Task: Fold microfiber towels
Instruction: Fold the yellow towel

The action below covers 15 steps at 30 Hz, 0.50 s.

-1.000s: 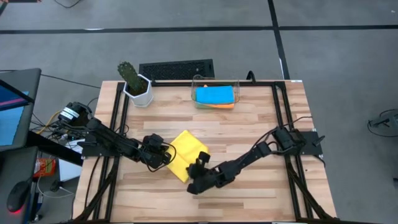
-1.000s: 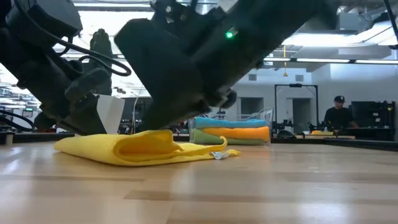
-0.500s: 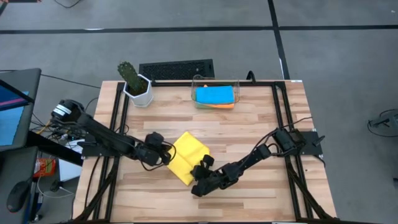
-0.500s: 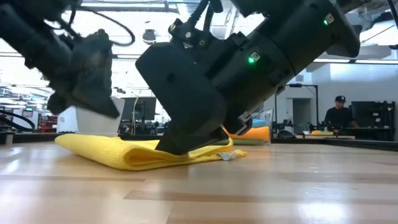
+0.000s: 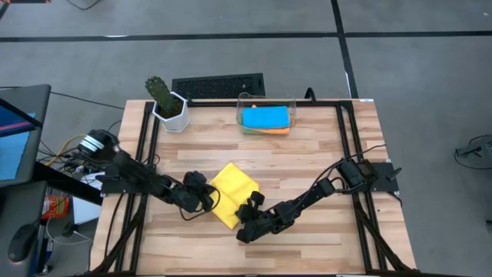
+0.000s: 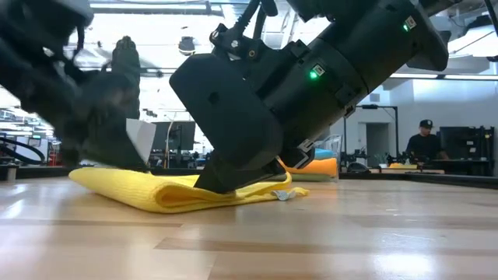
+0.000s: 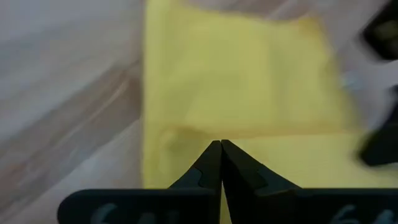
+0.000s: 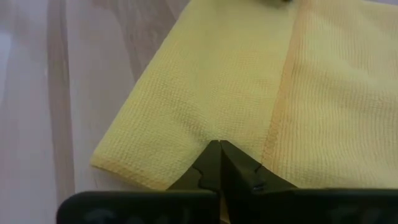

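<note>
Counter (image 5: 323, 146): yellow towel (image 5: 231, 188) lies folded mid-counter, toward the front edge. Fold-pressing step, I judge. Left gripper (image 5: 207, 201) clenched, empty, at the towel's left edge; right gripper (image 5: 247, 211) fingers pinched together on its front corner. Next: release, lift clear.

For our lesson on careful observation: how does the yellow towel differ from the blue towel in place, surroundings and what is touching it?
1. The yellow towel lies on the bare table, near its middle; the blue towel sits in the clear bin at the far edge.
2. Only the right gripper presses on the yellow towel; nothing touches the blue towel.
3. The blue towel tops a stack; the yellow towel lies alone.
Both are folded.
</note>
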Tool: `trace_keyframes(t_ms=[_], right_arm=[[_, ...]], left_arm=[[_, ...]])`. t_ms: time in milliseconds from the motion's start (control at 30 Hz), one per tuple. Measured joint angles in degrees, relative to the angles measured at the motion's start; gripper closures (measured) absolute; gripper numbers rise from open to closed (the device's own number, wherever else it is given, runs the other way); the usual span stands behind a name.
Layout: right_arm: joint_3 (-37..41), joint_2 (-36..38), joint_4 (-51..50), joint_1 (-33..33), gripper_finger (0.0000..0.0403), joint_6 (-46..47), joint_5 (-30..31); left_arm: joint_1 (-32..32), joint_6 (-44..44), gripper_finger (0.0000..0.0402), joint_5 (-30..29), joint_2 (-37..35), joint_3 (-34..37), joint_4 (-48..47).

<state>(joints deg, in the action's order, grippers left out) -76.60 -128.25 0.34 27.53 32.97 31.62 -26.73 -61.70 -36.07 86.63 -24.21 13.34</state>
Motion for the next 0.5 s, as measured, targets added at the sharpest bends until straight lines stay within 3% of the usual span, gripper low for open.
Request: trace_keyframes(t_ms=[233, 500], right_arm=[[0.09, 0.42, -0.20, 0.84, 0.0384, -0.82, 0.55], [0.25, 6.26, 0.86, 3.20, 0.0381, -2.06, 9.76]], left_arm=[[0.52, -7.21, 0.0401, -0.82, 8.42, -0.26, 2.64], [-0.06, -6.03, 0.0401, 0.43, 8.85, -0.15, 4.83]])
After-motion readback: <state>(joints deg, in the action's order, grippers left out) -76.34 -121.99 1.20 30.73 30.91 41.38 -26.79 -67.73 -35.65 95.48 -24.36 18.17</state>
